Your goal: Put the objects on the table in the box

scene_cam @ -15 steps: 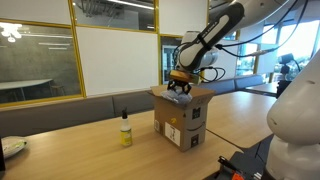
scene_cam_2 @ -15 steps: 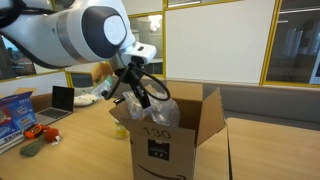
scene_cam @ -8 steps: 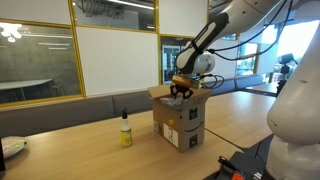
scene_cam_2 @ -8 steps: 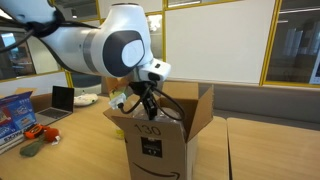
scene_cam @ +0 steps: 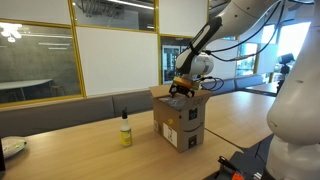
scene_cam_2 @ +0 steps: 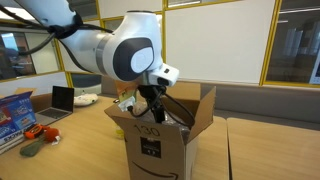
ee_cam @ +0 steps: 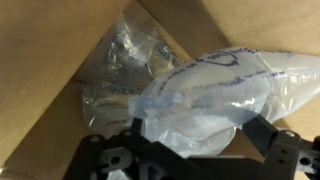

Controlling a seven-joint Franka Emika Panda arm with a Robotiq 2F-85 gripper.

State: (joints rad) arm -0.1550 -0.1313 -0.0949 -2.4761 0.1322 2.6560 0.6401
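Presently, claw (ee_cam: 200,140): was spread, nothing pinched.
bag (ee_cam: 215,90): was seen lying inside the box (ee_cam: 40,100).
bottle (scene_cam: 125,130): was seen on the surface (scene_cam: 70,145).
risk: bag could be snagged and dragged out on withdrawal.

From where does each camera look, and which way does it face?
Exterior view: beside the long table, faces the yellow bottle and cardboard box; the arm reaches down from above.
Exterior view: near the box, faces its printed side; the arm fills the top.
Wrist view: looks down into the box at clear plastic bags; open gripper at the bottom edge.
Shared: both exterior views show box and arm.
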